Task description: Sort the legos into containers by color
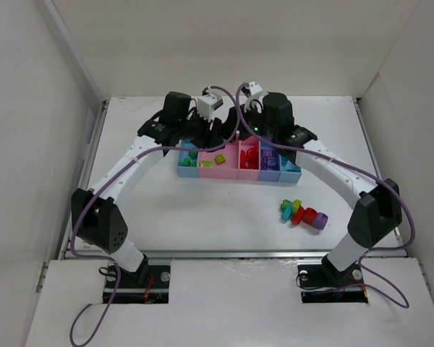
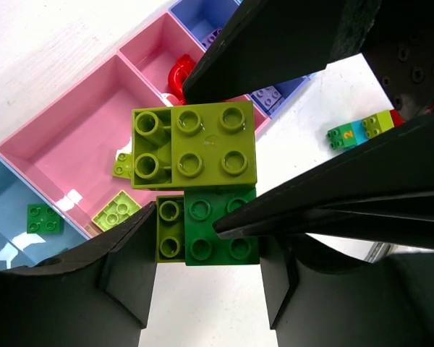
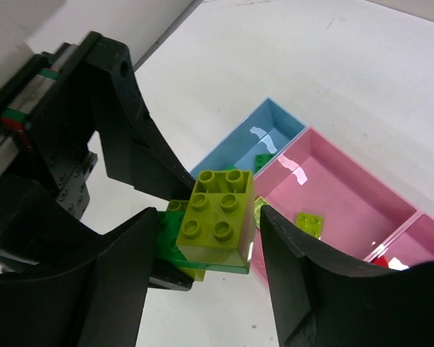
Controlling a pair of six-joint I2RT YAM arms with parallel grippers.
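My left gripper (image 2: 206, 249) is shut on a chain of legos, its jaws pressing a dark green brick (image 2: 220, 231) with a narrow yellow-green brick (image 2: 170, 228) beside it. A bigger yellow-green brick (image 2: 195, 144) is stuck on the chain. My right gripper (image 3: 208, 231) is open, one finger on each side of that yellow-green brick (image 3: 217, 210) with slim gaps. Both grippers (image 1: 206, 137) (image 1: 244, 134) meet above the far side of the containers (image 1: 228, 174). The wide pink tray (image 2: 72, 144) holds yellow-green bricks, and the light blue tray (image 3: 271, 126) holds green ones.
A cluster of loose legos (image 1: 302, 212) in teal, green, yellow, red and purple lies on the table to the right of the trays. The narrow pink tray (image 1: 249, 155) holds red pieces. White walls enclose the table on three sides.
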